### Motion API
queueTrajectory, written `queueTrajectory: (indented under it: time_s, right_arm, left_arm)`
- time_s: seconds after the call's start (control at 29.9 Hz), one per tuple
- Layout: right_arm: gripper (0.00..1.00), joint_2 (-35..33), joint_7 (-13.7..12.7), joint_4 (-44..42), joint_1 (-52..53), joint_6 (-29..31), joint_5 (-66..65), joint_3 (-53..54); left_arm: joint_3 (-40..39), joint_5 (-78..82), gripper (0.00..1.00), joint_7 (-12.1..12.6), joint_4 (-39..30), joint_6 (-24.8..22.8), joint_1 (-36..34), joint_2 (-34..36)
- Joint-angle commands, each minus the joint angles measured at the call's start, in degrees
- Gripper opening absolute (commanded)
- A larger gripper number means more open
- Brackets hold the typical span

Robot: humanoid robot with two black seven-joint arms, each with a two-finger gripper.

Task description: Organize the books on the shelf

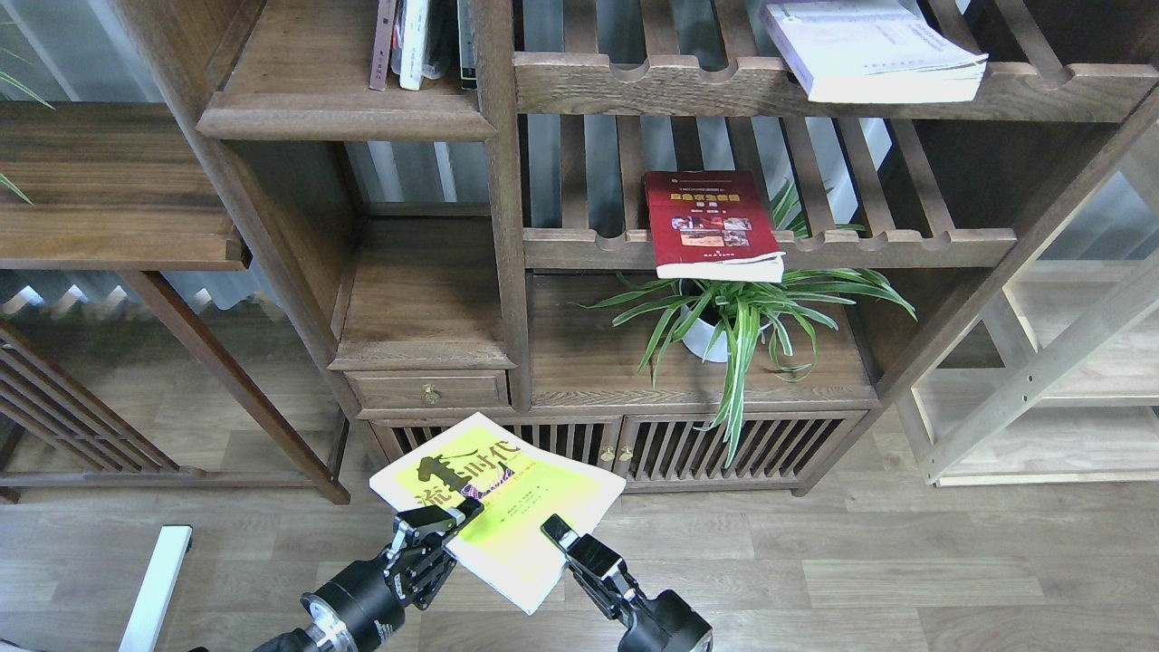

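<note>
A: Yellow book (507,516) sits low over the floor, front of the bookcase. Left gripper (444,523) clamps its left edge; right gripper (554,530) touches the right side — clamped or not, can't tell.
B: Handling?
A: Paperback, probably light, floppy, glossy. Grip near the spine or both edges so it won't sag. Red book (711,225) overhangs the slatted shelf's front rail.

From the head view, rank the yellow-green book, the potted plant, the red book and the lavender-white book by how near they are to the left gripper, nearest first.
1. Yellow-green book: held at the left gripper itself, low in front.
2. Potted plant: up and right, on the cabinet top.
3. Red book: just above the plant, on the slatted shelf.
4. Lavender-white book: top right, highest shelf.
</note>
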Motion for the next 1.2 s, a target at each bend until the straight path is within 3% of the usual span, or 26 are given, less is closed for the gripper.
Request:
queueTrajectory:
  time_s: [0.0, 0.1, 0.23, 0.53, 1.17]
  right_arm:
    - [0.3, 0.0, -0.06, 0.0, 0.01, 0.0, 0.01, 0.0]
    - [0.4, 0.0, -0.06, 0.0, 0.01, 0.0, -0.17, 0.0]
    - [0.67, 0.0, -0.15, 0.0, 0.01, 0.0, -2.8, 0.0]
    - [0.96, 0.0, -0.06, -0.52, 0.01, 0.0, -3.51, 1.58]
    - [0.99, 0.0, 0.2, -3.43, 1.15, 0.0, -2.19, 19.42]
  left_arm:
    - [0.0, -0.22, 0.04, -0.12, -0.01, 0.0, 0.1, 0.01]
    - [0.0, -0.48, 0.03, -0.3, -0.01, 0.0, 0.19, 0.01]
    - [-0.17, -0.57, 0.03, -0.56, -0.01, 0.0, 0.28, 0.18]
    - [-0.35, -0.48, 0.03, -0.91, -0.1, 0.0, 0.54, 1.58]
    - [-0.52, -0.31, 0.03, -1.0, -1.33, 0.0, 2.83, 7.82]
